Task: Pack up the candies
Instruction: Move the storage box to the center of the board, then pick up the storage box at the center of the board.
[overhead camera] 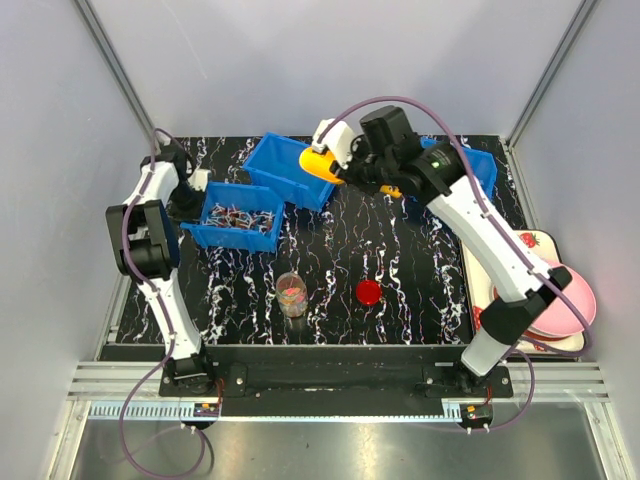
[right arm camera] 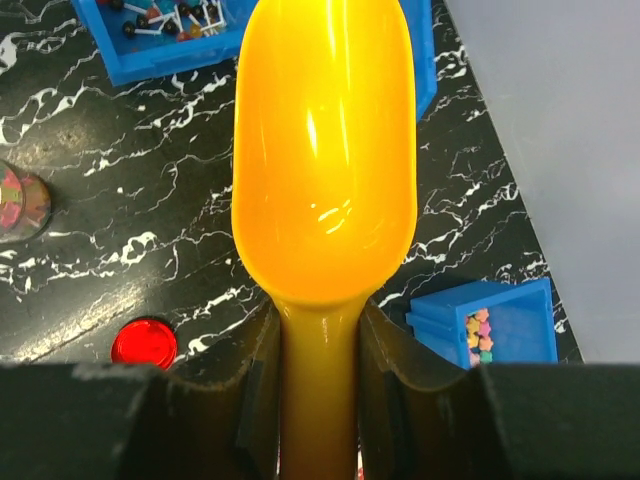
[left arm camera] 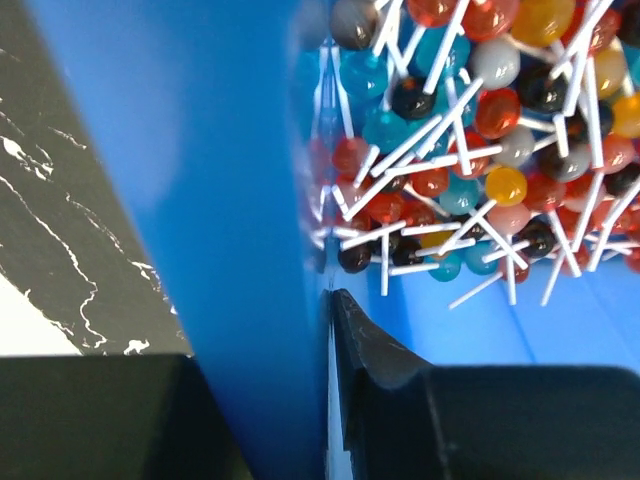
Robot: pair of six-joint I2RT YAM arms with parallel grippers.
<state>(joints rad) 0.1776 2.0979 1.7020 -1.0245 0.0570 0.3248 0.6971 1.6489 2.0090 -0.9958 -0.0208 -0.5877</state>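
The right arm hides most of the far-right blue plastic bin (overhead camera: 481, 168). The middle blue bin (overhead camera: 277, 163) is partly covered too, so I cannot see what is inside.

The right gripper (right arm camera: 320, 350) pinches the handle of the shiny yellow plastic scoop (right arm camera: 325, 150). Nothing is in it. The left gripper (left arm camera: 270, 385) squeezes the wall of the left blue bin (left arm camera: 200, 150), which is full of round lollipops (left arm camera: 480, 130) on white sticks.

Tiny pastel candies (right arm camera: 480, 333) lie in the far-right bin. Mixed candies (overhead camera: 292, 290), too blurry to sort, sit in the clear round jar (overhead camera: 292, 311).
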